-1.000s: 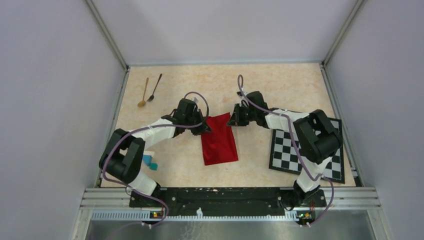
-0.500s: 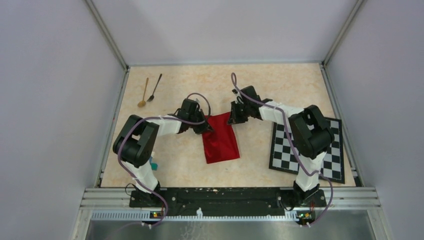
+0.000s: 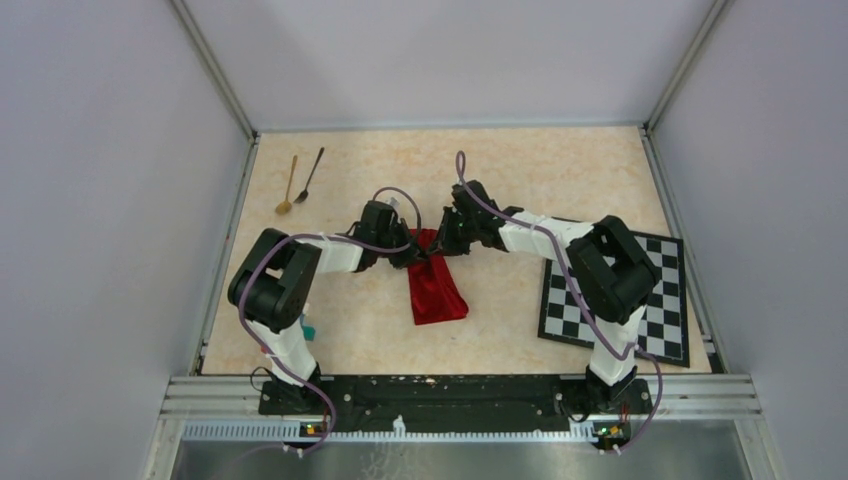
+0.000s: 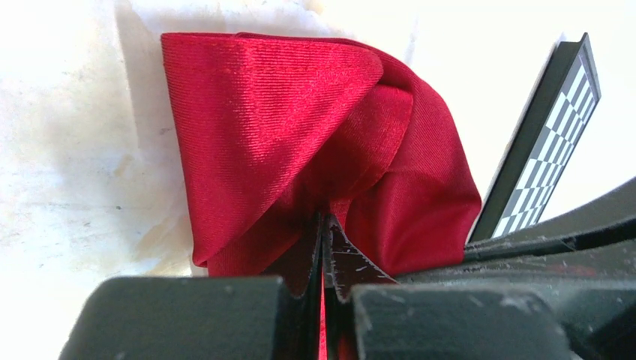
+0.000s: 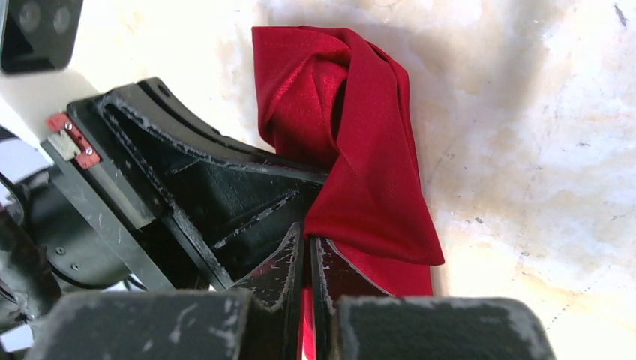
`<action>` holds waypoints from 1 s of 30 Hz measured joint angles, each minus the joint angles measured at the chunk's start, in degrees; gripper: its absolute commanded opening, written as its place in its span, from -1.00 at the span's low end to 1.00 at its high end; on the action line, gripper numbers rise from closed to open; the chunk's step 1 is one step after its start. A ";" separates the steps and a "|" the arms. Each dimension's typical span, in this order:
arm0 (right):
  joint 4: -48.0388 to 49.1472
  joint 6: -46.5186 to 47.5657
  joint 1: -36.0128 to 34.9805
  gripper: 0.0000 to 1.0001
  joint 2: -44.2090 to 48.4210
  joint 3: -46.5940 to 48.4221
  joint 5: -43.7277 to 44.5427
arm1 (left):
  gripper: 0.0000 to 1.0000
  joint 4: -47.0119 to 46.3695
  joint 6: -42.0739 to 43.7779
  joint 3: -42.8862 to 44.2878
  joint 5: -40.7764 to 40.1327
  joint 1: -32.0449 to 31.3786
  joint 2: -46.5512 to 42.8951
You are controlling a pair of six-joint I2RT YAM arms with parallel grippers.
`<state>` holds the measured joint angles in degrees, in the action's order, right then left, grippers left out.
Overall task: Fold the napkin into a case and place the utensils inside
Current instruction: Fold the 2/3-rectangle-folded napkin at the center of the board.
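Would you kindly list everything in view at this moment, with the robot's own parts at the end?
napkin: one, bright red, middle of the table, bunched at its far end
gold spoon: one, gold, far left corner of the table
black spoon: one, black, just right of the gold spoon
chequered mat: one, black and white, flat at the near right, partly under the right arm
small block: at least one, teal, near left, mostly hidden by the left arm
table: one, beige marbled, walled on three sides
left gripper: one, black, shut on the napkin's far end
right gripper: one, black, shut on the napkin's far end, close beside the left gripper
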<state>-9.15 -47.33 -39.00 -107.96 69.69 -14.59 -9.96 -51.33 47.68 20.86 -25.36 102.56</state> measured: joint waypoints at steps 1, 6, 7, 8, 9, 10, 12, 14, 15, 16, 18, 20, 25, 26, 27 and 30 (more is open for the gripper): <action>1.03 -1.66 0.00 -1.00 0.00 -0.52 0.02 | -1.00 -0.50 0.00 -0.24 0.13 0.02 0.00; 4.98 -9.44 0.00 -1.00 0.00 -2.93 0.98 | -1.00 -2.34 -0.07 -0.92 0.79 0.15 0.24; 5.77 -10.82 -0.02 -1.00 -0.02 -3.17 1.27 | -1.00 -2.67 -0.07 -1.05 0.87 0.15 0.28; 6.69 -11.96 -0.04 -1.00 -0.02 -3.52 1.55 | -1.00 -2.97 -0.07 -1.14 0.98 0.15 0.35; 7.56 -13.20 -0.07 -1.00 -0.02 -3.82 1.81 | -1.00 -3.34 -0.04 -1.27 1.07 0.15 0.37; 8.61 -14.69 -0.11 -1.00 -0.02 -4.28 2.21 | -1.00 -3.63 -0.02 -1.42 1.07 0.15 0.37; 11.06 -17.86 -0.28 -1.00 -0.02 -5.60 3.26 | -1.00 -4.02 0.00 -1.62 1.07 0.15 0.37; 12.57 -20.44 -0.63 -1.00 -0.26 -6.36 4.46 | -1.00 -4.28 0.02 -1.75 1.07 0.15 0.37; 12.94 -21.27 -0.79 -1.00 -0.48 -6.36 4.87 | -1.00 -4.31 0.07 -1.77 1.07 0.15 0.35; 13.38 -22.03 -1.01 -1.00 -0.72 -6.38 5.31 | -1.00 -4.33 0.22 -1.79 1.05 0.15 0.33; 14.38 -23.12 -1.29 -1.00 -0.96 -6.62 5.90 | -1.00 -4.20 0.61 -1.79 0.92 0.15 0.17; 15.52 -23.93 -1.42 -1.00 -0.96 -7.41 6.69 | -1.00 -3.41 1.49 -1.79 0.24 0.15 -0.37; 16.39 -24.48 -1.46 -1.00 -1.22 -8.22 7.69 | -0.68 2.73 4.94 -1.40 -1.95 0.15 -3.17; 16.52 -24.46 -1.49 -1.00 -1.29 -8.22 7.80 | -0.60 4.61 5.66 -1.18 -2.36 0.15 -3.91; 16.59 -24.44 -1.49 -1.00 -1.33 -8.22 7.91 | -0.54 6.03 6.29 -1.03 -2.60 0.15 -4.57; 16.72 -24.26 -1.49 -1.00 -1.33 -8.22 8.13 | -0.45 10.82 7.91 -0.52 -3.39 0.15 -7.65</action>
<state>7.57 -71.59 -40.49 -109.30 61.47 -6.46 0.86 -43.42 47.16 17.47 -25.21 94.91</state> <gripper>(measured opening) 0.009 0.246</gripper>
